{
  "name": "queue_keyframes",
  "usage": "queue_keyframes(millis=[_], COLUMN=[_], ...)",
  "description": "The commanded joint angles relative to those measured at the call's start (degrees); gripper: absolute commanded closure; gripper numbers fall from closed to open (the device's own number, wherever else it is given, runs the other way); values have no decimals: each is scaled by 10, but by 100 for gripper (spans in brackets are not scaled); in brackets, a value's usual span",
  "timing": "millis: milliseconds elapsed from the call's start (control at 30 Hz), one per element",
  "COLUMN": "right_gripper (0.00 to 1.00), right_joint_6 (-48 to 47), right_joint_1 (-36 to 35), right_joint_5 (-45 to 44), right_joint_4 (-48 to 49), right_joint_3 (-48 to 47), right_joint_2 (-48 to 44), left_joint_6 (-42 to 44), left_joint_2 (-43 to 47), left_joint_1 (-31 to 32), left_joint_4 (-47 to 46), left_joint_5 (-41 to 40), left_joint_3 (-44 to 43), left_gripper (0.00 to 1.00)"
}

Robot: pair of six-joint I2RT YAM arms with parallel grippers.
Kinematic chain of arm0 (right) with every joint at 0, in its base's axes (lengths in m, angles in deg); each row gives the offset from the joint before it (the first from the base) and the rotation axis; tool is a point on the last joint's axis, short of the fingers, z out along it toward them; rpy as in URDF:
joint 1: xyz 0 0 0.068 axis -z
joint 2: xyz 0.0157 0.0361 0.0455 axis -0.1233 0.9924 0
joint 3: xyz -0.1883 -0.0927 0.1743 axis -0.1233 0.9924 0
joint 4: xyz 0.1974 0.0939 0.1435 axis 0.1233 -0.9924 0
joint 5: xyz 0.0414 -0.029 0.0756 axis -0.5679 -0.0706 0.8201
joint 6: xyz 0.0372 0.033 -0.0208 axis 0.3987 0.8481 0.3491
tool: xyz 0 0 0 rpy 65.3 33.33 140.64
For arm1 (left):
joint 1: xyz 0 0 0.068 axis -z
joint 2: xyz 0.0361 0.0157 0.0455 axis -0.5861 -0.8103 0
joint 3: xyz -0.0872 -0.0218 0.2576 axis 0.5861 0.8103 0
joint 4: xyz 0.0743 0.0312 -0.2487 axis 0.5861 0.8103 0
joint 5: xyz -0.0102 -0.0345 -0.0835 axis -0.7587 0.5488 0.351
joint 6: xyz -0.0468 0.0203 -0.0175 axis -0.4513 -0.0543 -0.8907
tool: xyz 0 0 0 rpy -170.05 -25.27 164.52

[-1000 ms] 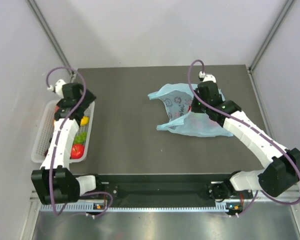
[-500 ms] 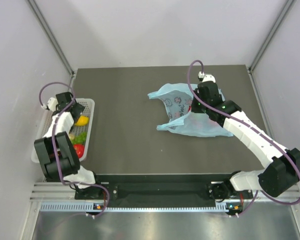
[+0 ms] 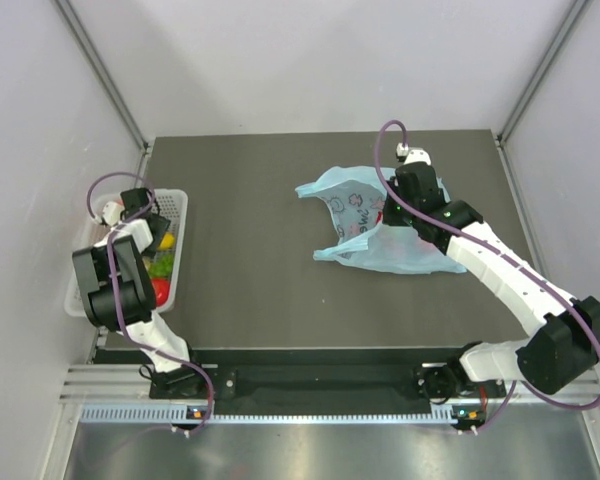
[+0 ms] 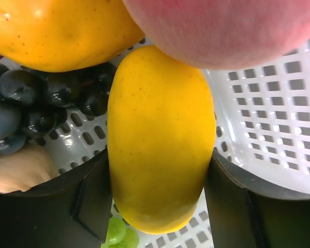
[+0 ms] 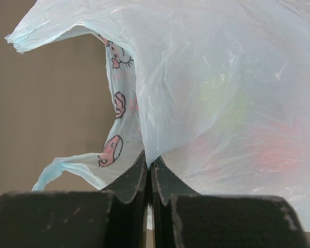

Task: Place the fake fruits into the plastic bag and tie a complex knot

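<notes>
Our left claw (image 4: 157,199) is closed onto the yellow mango (image 4: 160,124), with a dark finger (image 4: 93,201) pressed against each flank of the fruit, down inside the white mesh basket (image 4: 268,129). Beyond the claw and to its left an orange (image 4: 57,31) touches the mango's far end; beyond it and to its right a pink peach (image 4: 232,26) overlaps that same end. A cluster of dark grapes (image 4: 31,103) sits just left of the claw, against the mango's side; a few green grapes (image 4: 116,235) show under the mango, close to the left finger. From above, a red apple (image 3: 158,291) lies in the basket on the near side of the claw, toward the arm's base. Our right claw (image 5: 149,173) has its fingers squeezed fully together on a fold at the edge of the plastic bag (image 5: 222,93). The thin blue film billows ahead of the claw and off to its right; the printed patch (image 5: 113,150) of pink figures hangs just left of the fingertips; a loop handle (image 5: 62,168) trails further left and lower. Reddish and greenish tints glow through the film to the claw's right, though we cannot tell which fruits they are. In the overhead view the bag rests on the table (image 3: 250,200), well apart from the left claw and its basket.
</notes>
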Motion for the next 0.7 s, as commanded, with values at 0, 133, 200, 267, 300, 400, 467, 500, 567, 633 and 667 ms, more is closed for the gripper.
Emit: queue_keyframes(millis=[0,133,200,267,300,400,467,500,567,633,667], right_gripper=[100,100,100,100,100,100,100,100,100,100,100], right_joint_6=[-8,-7,-7,-7,-7,-5,-4,-3,-3,-3,-3], right_joint_1=[8,8,8,8,8,8,8,8,8,8,8], right_joint_5=[-6,-5,-5,-5,-4,-5,-5,-3,0,4,5], right_joint_4=[10,11,13,12,12,13,13,15,16,15,16], right_joint_3=[-9,-8,-8,-8,-9,-5,-3,-2,-1,-1,-2], right_joint_2=[-23,-19,-19,-19,-20,-24,-24,-25,-26,-27,-26], left_joint_6=[-10,-7,-8,-5,-5,-10,-17,-21,-25,-4,8], left_joint_2=[35,106,134,176,191,242,274,293,309,328,333], left_joint_1=[1,1,1,1,0,0,2,4,23,52,93], left_joint_4=[-49,-43,-36,-36,-36,-43,-63,-84,-123,-136,-137], left_joint_5=[5,9,20,46,58,113,154,216,252,279,276], left_joint_3=[22,52,72,87,102,132,154,164,177,173,167], left_gripper=[50,52,52,52,52,52,53,56,58,58,58])
